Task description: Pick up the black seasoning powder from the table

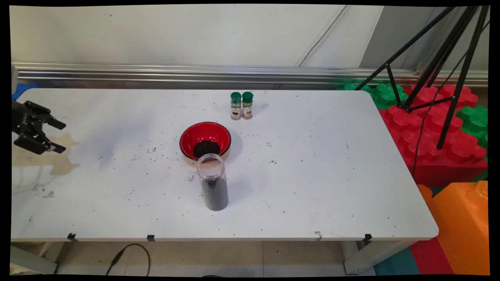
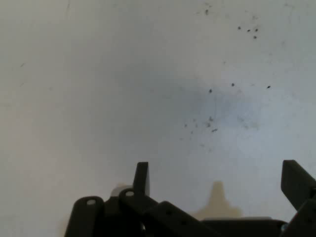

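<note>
Hovering gripper, jaws apart, empty; spice jars' labels unreadable.

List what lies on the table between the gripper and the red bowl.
Main view: between the open gripper and the red bowl the white table holds only the gripper's own tan shadow and scattered dark specks.
</note>
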Robot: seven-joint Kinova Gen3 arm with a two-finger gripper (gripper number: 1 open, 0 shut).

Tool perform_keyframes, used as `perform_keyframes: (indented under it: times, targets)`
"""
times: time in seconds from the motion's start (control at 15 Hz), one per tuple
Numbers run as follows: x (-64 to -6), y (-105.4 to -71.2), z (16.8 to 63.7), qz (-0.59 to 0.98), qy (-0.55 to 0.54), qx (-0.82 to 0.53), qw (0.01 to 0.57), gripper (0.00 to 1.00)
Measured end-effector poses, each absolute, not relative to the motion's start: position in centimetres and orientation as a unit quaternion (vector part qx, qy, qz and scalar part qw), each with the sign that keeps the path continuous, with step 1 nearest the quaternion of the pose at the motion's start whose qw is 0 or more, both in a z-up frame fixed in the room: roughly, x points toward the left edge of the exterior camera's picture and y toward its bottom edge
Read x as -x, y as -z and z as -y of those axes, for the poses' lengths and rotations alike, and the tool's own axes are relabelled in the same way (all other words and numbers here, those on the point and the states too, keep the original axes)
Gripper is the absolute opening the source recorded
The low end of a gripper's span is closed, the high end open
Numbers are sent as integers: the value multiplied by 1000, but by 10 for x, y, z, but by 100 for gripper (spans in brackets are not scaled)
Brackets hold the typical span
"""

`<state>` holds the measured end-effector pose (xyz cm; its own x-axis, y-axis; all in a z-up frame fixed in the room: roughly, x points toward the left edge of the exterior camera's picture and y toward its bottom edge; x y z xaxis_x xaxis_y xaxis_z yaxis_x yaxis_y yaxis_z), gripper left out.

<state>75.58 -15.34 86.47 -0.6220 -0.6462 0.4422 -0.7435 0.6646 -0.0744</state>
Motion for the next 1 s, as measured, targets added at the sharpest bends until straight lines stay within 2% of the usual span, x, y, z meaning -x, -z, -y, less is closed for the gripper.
perform_keyframes:
  times: [1.0]
  targets:
    - [-693,-880,182,940,-114,-250,201,100]
